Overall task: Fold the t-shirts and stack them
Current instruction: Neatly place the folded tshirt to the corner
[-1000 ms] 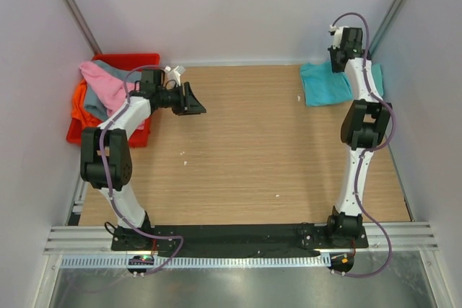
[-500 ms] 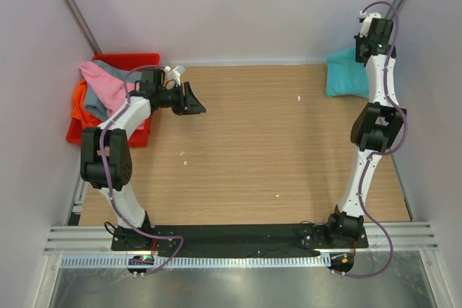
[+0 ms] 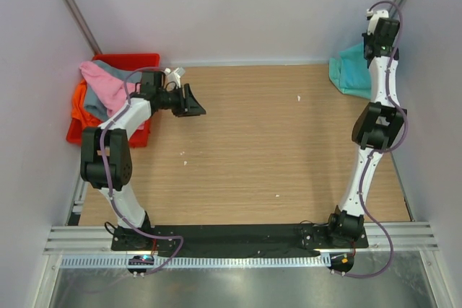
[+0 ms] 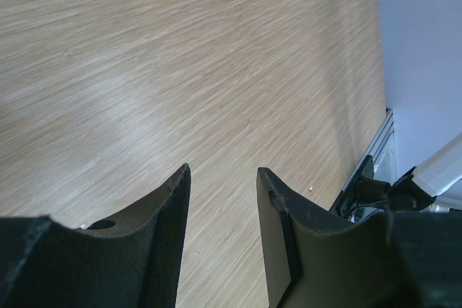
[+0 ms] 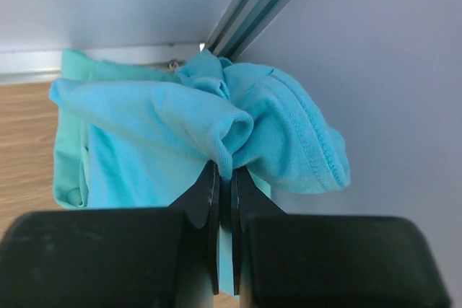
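The right gripper (image 5: 225, 178) is clenched on a bunched fold of the turquoise-blue t-shirt (image 5: 166, 128). The cloth is pinched between the closed fingertips and spills out to both sides of them, with a stitched hem hanging to the gripper's right. A paler mint-teal t-shirt (image 5: 70, 164) is seen just left of and beyond the gripper, touching the turquoise one; whether it is caught in the same grip cannot be told. In the overhead view the bundle is held up off the counter (image 3: 253, 142), close to the wall (image 3: 433, 70) that stands on the gripper's right.

The left gripper (image 4: 224, 171) is released, its jaws standing partly apart with nothing between them and only bare counter beneath. The red crate (image 3: 126, 58) lies behind that gripper, and a pink t-shirt (image 3: 101, 81), a grey t-shirt (image 3: 92, 104) and an orange t-shirt (image 3: 78, 99) are heaped in it unfolded.

The step in hand is judged to be the moving of a shirt into the back right corner, and the task is probably at an early stage. The next move would call for the shirt to be set down in the corner by the wall.
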`<control>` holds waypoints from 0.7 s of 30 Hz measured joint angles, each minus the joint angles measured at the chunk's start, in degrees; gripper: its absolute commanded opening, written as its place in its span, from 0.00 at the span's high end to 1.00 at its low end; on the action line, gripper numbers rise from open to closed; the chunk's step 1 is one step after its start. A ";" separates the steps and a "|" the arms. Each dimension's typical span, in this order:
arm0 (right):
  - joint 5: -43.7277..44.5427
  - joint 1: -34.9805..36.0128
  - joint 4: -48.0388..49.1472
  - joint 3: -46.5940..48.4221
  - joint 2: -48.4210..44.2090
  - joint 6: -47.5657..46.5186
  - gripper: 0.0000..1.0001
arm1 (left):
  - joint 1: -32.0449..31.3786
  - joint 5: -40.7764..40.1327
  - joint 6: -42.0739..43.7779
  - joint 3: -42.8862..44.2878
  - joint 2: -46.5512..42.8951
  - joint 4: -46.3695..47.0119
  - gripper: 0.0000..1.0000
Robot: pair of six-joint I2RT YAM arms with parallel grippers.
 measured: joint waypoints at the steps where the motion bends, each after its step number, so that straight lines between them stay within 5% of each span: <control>1: 0.20 0.00 0.52 -0.90 0.39 0.02 0.87 | 0.00 -0.13 0.02 -0.20 0.00 0.02 0.57; 2: 0.66 0.02 1.03 -1.88 0.94 0.02 0.64 | 0.00 -0.28 0.04 -0.39 0.00 0.02 0.57; 3: 1.05 0.09 1.62 -2.89 1.49 0.35 0.53 | 0.00 -0.39 0.04 -0.59 -0.02 0.02 0.56; 7: 3.39 0.11 3.26 -6.25 2.67 0.39 0.27 | 0.00 -0.81 0.20 -1.25 -0.07 0.24 0.56; 21: 2.34 1.60 14.60 -36.89 -22.34 4.55 0.20 | -0.37 -0.59 -0.28 -2.08 -1.09 1.86 0.55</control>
